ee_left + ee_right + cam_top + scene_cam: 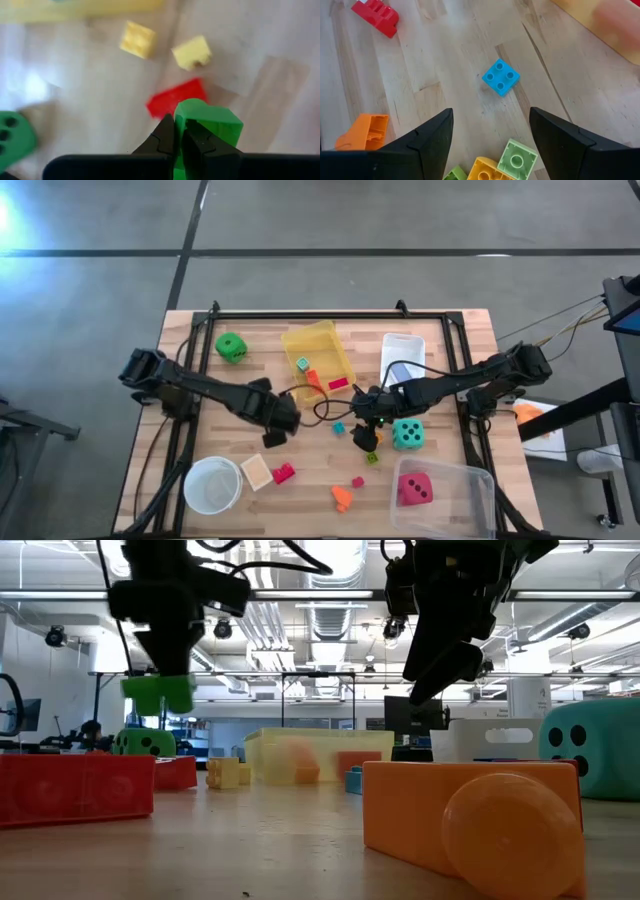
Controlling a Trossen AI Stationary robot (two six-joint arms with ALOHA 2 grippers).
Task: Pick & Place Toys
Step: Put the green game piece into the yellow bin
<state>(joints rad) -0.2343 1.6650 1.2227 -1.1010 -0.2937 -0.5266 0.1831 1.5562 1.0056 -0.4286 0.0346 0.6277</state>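
Toys [408,434] on slatted wooden table [440,330].

The pale, matt wooden desk [445,60] showed plank seams and grain. On it a small blue studded plastic block [500,76] looked smooth and faintly glossy, like the red plastic block [375,18] well away from it. The translucent yellow plastic bin [320,352] looked smooth and shiny.
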